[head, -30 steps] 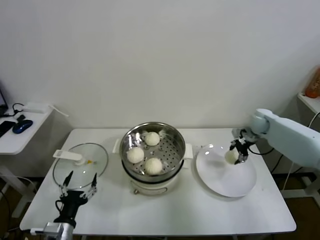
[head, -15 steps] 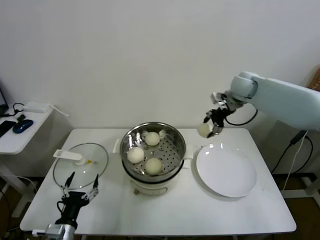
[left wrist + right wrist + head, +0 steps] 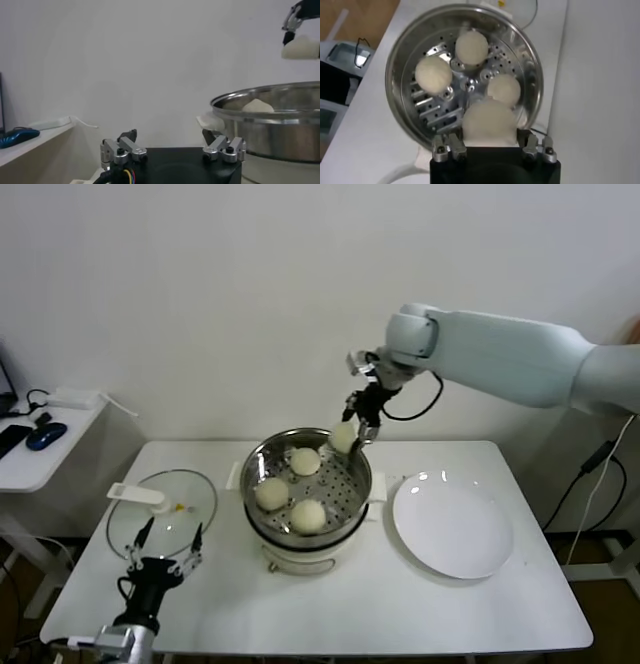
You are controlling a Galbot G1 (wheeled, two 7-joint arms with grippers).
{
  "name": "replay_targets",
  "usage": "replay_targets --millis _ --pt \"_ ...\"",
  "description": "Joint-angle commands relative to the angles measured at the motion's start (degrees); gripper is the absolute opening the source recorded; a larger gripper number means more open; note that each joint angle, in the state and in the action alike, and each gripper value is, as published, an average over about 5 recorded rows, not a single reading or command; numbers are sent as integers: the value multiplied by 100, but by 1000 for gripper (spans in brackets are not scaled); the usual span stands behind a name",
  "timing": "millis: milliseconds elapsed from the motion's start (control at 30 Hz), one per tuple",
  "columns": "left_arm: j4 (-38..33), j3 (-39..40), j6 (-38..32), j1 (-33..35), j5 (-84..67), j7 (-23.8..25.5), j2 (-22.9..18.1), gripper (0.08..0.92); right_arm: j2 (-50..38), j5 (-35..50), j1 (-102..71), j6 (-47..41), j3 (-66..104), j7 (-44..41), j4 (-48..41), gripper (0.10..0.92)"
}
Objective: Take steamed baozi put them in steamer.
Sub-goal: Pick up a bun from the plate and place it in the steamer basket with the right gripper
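Observation:
Above the far right rim of the steamer (image 3: 248,476), my right gripper (image 3: 350,431) is shut on a steamed baozi (image 3: 343,438). In the right wrist view that white bun (image 3: 489,121) sits clamped between the fingers (image 3: 526,141), hanging over the perforated tray (image 3: 436,107). Three more baozi lie on the tray (image 3: 305,461) (image 3: 271,493) (image 3: 307,515). My left gripper (image 3: 166,547) rests open and empty near the table's front left, close to the glass lid. From the left wrist view the steamer wall (image 3: 270,127) and the held bun (image 3: 300,48) show.
A flat white plate (image 3: 452,532) lies bare to the right of the steamer. The round glass lid (image 3: 160,512) with a white handle lies to its left. A side table with a mouse (image 3: 44,436) stands at the far left.
My right arm has lifted the baozi off the plate and swung it left, from the plate to above the steamer's far right rim. The left arm has hardly moved.

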Motion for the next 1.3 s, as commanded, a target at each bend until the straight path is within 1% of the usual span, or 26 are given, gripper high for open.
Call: replay_targets --millis 33,267,433,833,1300 --pt "-58 1 21 -19 18 -11 2 823 551 268 -269 -175 -180 221 8 687" --pt "-11 -6 13 -18 0 -7 -2 823 223 230 -589 -346 -242 458 103 687" --pt "26 12 20 -42 -6 -2 -1 823 103 350 -779 -481 -211 655 3 687" --pt "56 34 47 -85 -8 -1 0 823 144 603 -931 -656 -242 864 -48 687" --pt "45 56 65 -134 -16 0 -24 823 260 798 -728 -700 -566 890 58 689"
